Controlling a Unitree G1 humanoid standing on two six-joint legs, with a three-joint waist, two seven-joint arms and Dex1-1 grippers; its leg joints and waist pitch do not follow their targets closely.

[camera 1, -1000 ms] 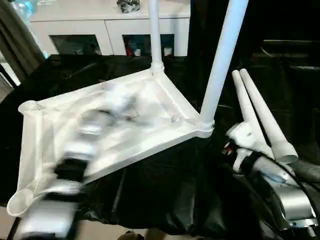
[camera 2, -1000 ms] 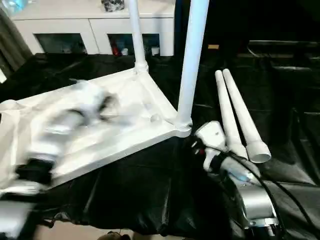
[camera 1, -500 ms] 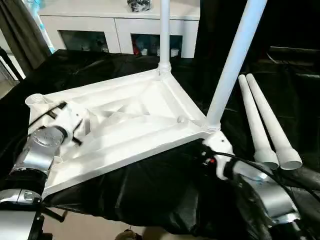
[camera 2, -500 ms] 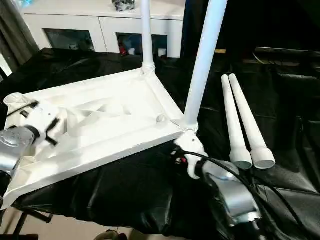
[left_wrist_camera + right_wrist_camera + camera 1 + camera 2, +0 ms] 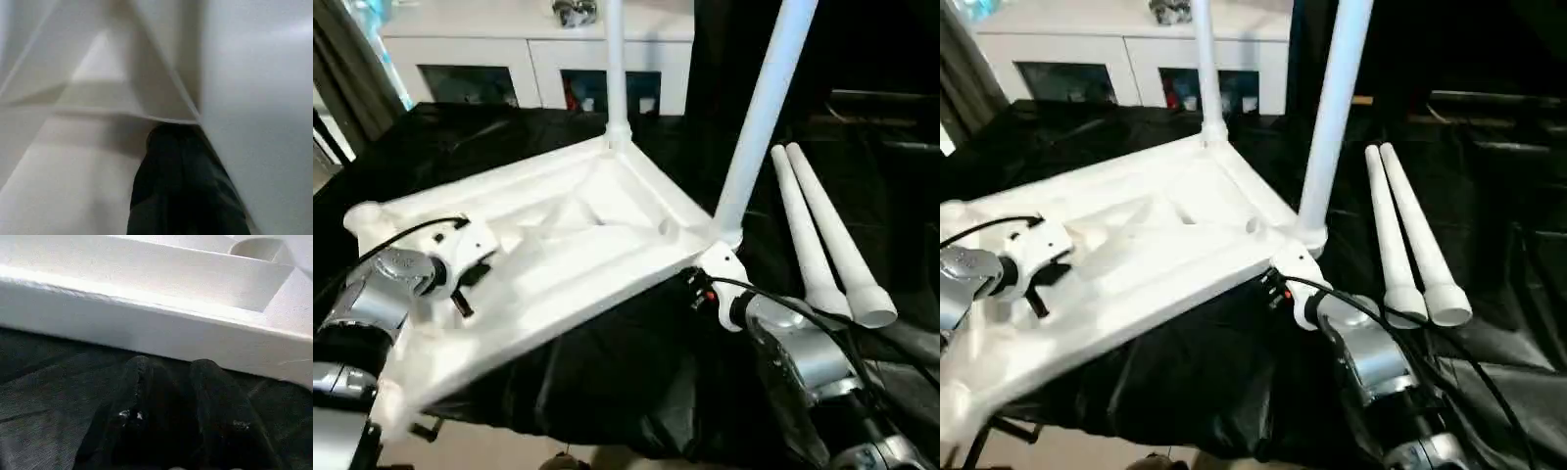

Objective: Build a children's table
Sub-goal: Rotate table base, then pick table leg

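The left gripper (image 5: 182, 147) has its black fingers closed on a rib on the underside of the tabletop (image 5: 570, 245). That tabletop, smooth white plastic and rectangular, lies upside down and tilted on the black cloth (image 5: 636, 382), with two tapered legs (image 5: 759, 117) standing in its far and right-hand corner sockets. The right gripper (image 5: 171, 369) sits low at the near rim beside the right corner, fingers a little apart, gripping nothing. Two loose legs (image 5: 822, 235) lie side by side, touching, to the right.
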